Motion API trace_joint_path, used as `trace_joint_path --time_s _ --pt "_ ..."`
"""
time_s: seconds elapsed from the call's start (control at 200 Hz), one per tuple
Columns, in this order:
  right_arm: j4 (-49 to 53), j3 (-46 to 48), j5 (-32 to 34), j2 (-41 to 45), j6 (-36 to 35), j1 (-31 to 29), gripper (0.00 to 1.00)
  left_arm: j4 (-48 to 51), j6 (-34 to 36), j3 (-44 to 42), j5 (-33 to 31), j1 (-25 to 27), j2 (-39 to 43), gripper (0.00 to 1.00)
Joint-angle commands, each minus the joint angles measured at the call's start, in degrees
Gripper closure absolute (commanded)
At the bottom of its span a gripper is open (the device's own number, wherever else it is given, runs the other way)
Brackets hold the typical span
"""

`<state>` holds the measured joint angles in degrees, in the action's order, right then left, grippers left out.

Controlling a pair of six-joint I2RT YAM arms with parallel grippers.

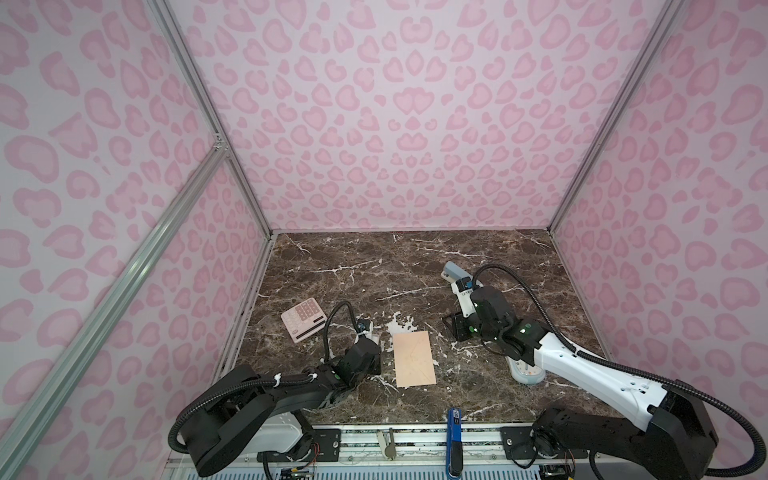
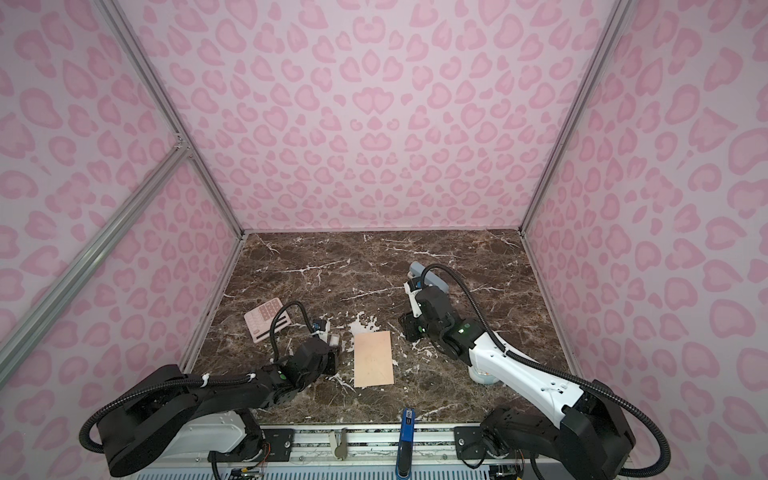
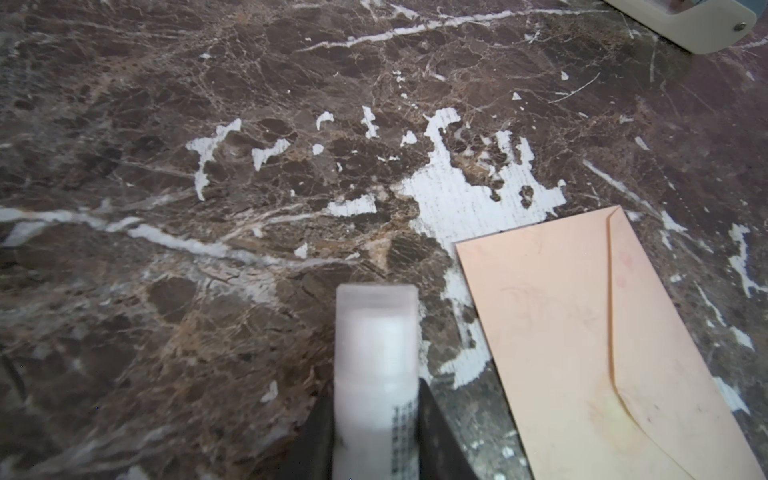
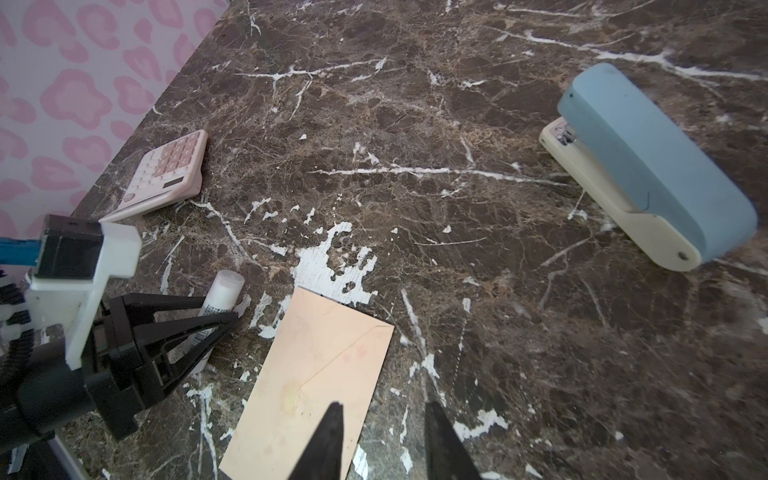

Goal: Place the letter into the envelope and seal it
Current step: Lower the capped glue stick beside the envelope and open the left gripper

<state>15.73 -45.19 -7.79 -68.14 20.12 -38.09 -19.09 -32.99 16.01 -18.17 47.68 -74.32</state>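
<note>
The envelope (image 3: 561, 332) is matt peach paper, the tabletop (image 3: 166, 104) marble-patterned with chipped white patches, the stapler (image 4: 648, 166) smooth plastic.

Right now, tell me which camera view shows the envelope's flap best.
The left wrist view: the envelope is close, its flap edge sharp and lying flat, one end cropped. In the right wrist view the envelope sits further off, flap fainter. Both top views show the envelope whole but too small for the flap.
</note>
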Motion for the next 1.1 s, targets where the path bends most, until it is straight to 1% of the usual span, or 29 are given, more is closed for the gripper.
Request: trace_joint_path --time_s 0.0,0.48,0.565,0.67,0.68,0.7,0.86,1.095 --pt "-0.9 -0.2 -0.1 -0.2 -0.5 0.1 0.65 2.9 -0.6 0.0 0.7 0.0 0.5 0.81" --pt "-0.2 -0.4 0.1 0.0 -0.7 0.1 0.65 4.1 -0.6 0.4 0.3 0.0 0.1 0.67" --pt "0.0 -0.4 0.1 0.1 -0.7 0.3 0.65 4.2 -0.6 0.5 0.3 0.0 -0.1 0.65" --pt "0.0 -0.4 0.1 0.3 -0.6 0.3 0.65 4.2 -0.8 0.4 0.2 0.0 0.1 0.65" --pt "0.0 -0.4 0.1 0.3 -0.6 0.3 0.65 4.2 -0.8 0.4 0.2 0.0 0.1 0.61" --pt "0.0 -0.4 0.2 0.3 -0.6 0.3 0.65 4.2 -0.8 0.5 0.2 0.0 0.1 0.60" --pt "0.0 -0.4 0.2 0.4 -0.7 0.3 0.65 4.8 -0.7 0.7 0.5 0.1 0.8 0.54" --pt "0.0 -0.2 0.2 0.6 -0.7 0.4 0.65 6.3 0.3 1.3 0.8 0.2 3.8 0.44"
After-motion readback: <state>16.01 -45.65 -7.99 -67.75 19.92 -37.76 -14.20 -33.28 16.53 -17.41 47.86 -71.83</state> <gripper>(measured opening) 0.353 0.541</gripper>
